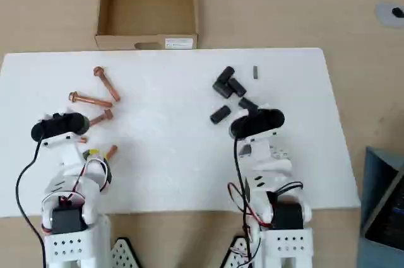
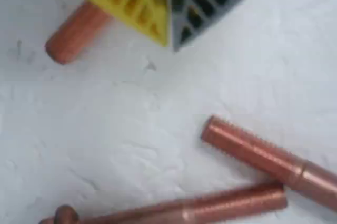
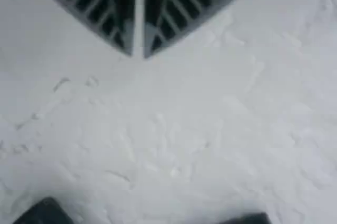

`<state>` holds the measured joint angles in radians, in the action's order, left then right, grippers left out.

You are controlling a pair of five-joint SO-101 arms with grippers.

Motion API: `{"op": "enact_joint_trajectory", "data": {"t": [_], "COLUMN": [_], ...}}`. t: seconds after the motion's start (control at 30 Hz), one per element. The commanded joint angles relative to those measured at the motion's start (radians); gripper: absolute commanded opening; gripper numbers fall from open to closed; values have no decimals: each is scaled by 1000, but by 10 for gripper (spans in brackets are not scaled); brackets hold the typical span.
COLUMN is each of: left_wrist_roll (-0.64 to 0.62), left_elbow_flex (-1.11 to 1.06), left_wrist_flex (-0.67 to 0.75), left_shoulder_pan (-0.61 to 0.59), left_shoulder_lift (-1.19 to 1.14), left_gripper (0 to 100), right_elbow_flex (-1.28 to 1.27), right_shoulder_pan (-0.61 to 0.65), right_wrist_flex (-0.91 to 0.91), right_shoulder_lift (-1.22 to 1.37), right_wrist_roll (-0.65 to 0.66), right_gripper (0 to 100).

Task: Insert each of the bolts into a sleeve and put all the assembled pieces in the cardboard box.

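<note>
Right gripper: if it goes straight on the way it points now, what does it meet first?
Probably the white mat: the right gripper tilts down at a bare patch. Two black sleeves lie farther on, one to each side of its line, though depth is hard to judge.

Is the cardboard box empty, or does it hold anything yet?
Empty: the cardboard box shows a bare floor in the high view, while bolts and sleeves lie loose on the white mat.

I see a white mat (image 1: 164,148) on the brown table (image 1: 366,22). Some bolts (image 1: 95,98) lie on its left side, black sleeves (image 1: 222,89) on its right. The cardboard box (image 1: 99,9) sits just past it.
</note>
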<state>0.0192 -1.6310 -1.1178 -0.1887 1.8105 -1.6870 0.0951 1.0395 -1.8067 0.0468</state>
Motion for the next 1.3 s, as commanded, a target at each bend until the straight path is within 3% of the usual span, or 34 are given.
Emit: {"op": "enact_joint_trajectory", "data": {"t": [0.0, 1.03, 1.27], "left_wrist_roll": [0, 0, -2], "left_elbow_flex": [3, 3, 5], "left_wrist_flex": [6, 6, 6], "left_shoulder_pan": [0, 2, 48], "left_shoulder_lift": [10, 10, 10], "left_gripper": [5, 5, 5], "right_elbow_flex": [-2, -2, -2], "right_shoulder_pan": [-7, -5, -5], "right_wrist_flex": [3, 3, 3], "right_shoulder_lift": [-99, -99, -99], "right_wrist_roll": [-9, -5, -9], "right_gripper": [10, 10, 10]}}
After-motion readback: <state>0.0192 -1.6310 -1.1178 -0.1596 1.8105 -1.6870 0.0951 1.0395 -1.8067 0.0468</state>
